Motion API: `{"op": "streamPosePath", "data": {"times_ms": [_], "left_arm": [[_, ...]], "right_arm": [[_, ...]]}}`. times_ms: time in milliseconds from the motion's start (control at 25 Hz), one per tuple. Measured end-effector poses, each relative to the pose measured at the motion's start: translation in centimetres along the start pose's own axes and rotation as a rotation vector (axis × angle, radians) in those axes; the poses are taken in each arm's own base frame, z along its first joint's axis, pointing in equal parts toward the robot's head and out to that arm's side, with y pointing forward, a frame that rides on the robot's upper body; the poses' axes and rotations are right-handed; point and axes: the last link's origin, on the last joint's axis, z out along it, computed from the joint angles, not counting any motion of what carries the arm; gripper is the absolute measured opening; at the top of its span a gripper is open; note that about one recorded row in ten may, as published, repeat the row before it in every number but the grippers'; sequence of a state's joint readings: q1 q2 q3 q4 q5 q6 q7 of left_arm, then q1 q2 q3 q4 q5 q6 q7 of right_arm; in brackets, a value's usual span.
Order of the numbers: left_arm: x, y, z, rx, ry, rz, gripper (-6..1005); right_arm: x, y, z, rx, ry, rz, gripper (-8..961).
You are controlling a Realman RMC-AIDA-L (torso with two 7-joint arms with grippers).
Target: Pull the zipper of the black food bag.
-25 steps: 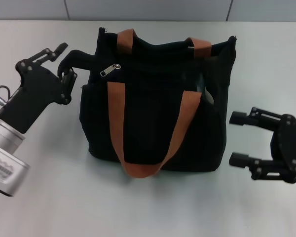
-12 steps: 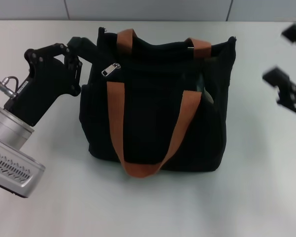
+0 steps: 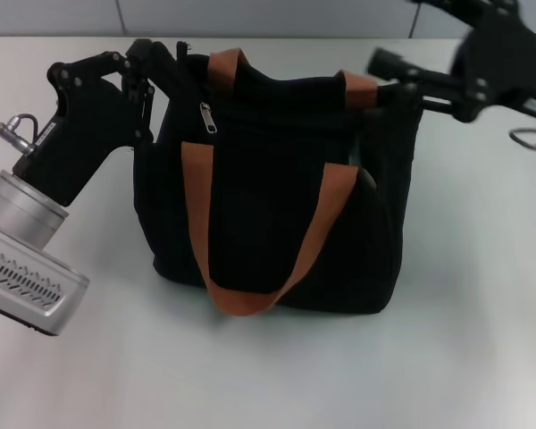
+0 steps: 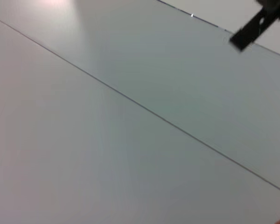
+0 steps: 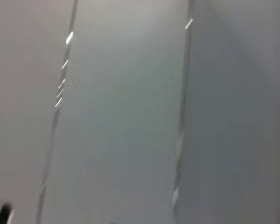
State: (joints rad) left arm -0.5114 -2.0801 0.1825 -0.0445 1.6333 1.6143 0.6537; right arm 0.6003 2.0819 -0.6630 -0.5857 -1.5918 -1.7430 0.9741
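Left tool point(image 3: 156, 63) at black food bag point(image 3: 268, 197)

table: white top point(image 3: 277, 366), plain, matte, fills most of head view
wall: grey panels point(image 3: 268, 16) behind table's far edge, 2 vertical seams
wrist views: grey panel surface point(image 4: 130, 140) with thin seam lines

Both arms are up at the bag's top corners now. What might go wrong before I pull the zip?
The left end effector grips the black food bag at its top left corner, beside the zipper; pulling may drag the bag. The right end effector, open at the top right corner near an orange handle, might snag it.
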Motion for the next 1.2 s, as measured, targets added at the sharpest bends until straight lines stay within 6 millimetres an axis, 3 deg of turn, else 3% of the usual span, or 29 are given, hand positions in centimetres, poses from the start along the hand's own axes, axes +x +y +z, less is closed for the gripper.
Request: {"op": "streamPosePath", "data": {"times_ms": [240, 440, 680, 960, 1200], "left_arm": [[0.4, 0.2, 0.4, 0.0, 0.017, -0.012, 16], [0.7, 0.4, 0.5, 0.002, 0.025, -0.022, 16], [1.0, 0.6, 0.4, 0.012, 0.025, 0.039, 16], [1.1, 0.8, -0.4, 0.018, 0.009, 0.085, 16], [0.9, 0.9, -0.5, 0.02, -0.005, 0.129, 16]], "right_arm": [[-2.5, -1.7, 4.1, -0.088, 0.26, 0.136, 843], [-4.2, -0.8, 7.7, -0.149, 0.474, 0.294, 842], [-6.0, -0.5, 10.4, -0.105, 0.717, 0.407, 840], [-6.4, -0.9, 12.6, -0.02, 0.882, 0.504, 790], [-5.3, 0.3, 14.8, -0.028, 0.943, 0.484, 746]]}}
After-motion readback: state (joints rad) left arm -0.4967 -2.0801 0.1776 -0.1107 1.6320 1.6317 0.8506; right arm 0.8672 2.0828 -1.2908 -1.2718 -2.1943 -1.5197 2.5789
